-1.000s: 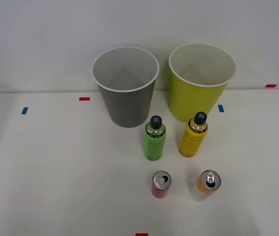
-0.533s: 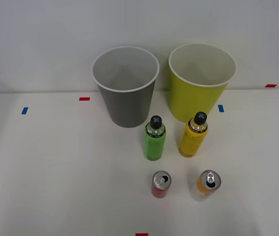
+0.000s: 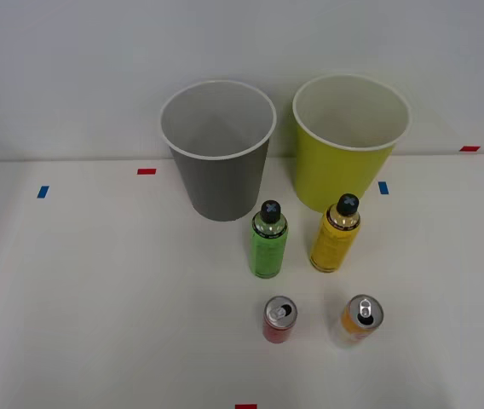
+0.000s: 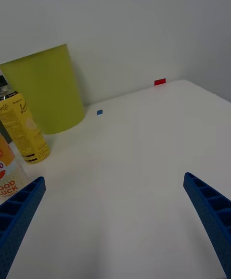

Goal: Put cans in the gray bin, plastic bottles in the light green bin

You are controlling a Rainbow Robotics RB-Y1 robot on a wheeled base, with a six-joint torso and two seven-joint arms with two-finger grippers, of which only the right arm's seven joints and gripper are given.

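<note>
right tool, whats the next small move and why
Probably swing the open right tool toward the orange-and-white can and centre on it. Both cans and both bottles stand untouched on the table, and that can sits nearest, just beside one blue finger.

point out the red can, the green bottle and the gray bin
red can [image 3: 279,319], front view, on its silver top
green bottle [image 3: 268,247], front view, on its label
gray bin [image 3: 221,183], front view, on its outer wall
</note>
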